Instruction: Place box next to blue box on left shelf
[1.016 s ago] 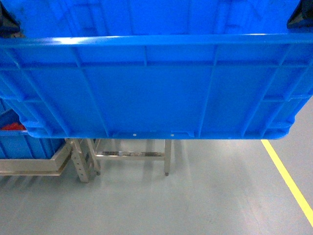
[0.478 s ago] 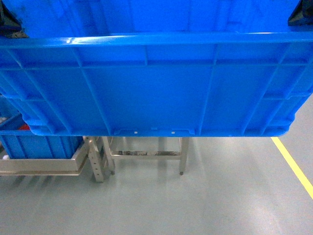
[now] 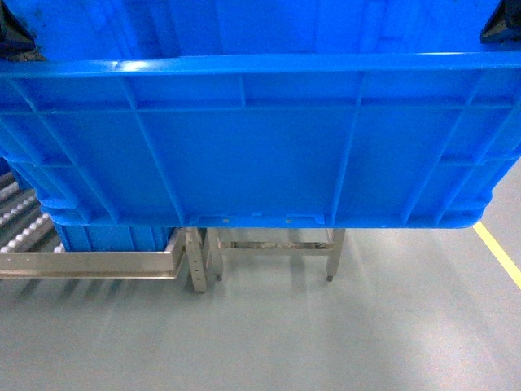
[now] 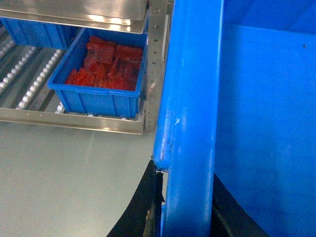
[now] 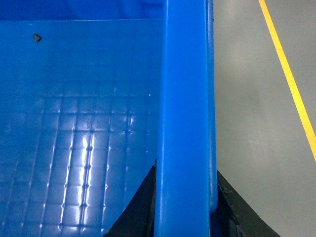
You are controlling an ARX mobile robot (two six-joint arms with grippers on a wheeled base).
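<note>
Shelf frame (image 3: 89, 265) has slid right under my carried box (image 3: 260, 138), rollers now showing left; left fingers (image 4: 148, 207) and right fingers (image 5: 143, 207) stay clamped on its rims, approach not yet lined up.

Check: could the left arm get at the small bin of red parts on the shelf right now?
Probably not: the left claw is clamped on the box rim, so it isn't free. The small bin sits unobstructed on the shelf.
</note>
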